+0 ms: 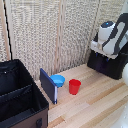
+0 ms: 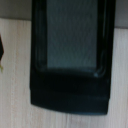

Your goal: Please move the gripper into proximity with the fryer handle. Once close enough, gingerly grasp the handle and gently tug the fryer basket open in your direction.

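Overhead, the arm [image 1: 112,36] is held above the fryer [image 1: 109,62] at the exterior view's right — the hand is open; the handle cannot be made out.

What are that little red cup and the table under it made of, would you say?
The red cup looks like plastic: an even, bright colour with a smooth, slightly glossy wall, though the picture is too coarse to be sure. The table looks like pale wood or a wood-look laminate, with long plank seams and faint grain.
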Motion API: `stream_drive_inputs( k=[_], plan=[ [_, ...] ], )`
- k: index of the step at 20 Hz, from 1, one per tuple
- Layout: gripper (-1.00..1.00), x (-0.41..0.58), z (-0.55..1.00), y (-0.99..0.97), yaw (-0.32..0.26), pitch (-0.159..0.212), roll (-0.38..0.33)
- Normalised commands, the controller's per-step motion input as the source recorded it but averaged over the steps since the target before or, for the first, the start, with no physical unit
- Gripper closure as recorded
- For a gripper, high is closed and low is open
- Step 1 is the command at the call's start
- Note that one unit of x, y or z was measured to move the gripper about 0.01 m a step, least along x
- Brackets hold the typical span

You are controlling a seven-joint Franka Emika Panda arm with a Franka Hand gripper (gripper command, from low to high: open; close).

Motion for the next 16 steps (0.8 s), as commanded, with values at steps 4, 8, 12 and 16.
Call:
stream_drive_inputs(
  k=[4, 8, 12, 16],
  plan=[
    [1.00, 0.145, 0.00, 0.00, -0.045, 0.003, 0.000],
    [1.00, 0.356, 0.01, -0.09, 0.098, 0.050, 0.007],
    [1.00, 0.230, 0.02, -0.01, 0.106, 0.118, 0.001],
    [1.00, 0.106, 0.08, 0.05, 0.118, 0.194, 0.006]
  ],
)
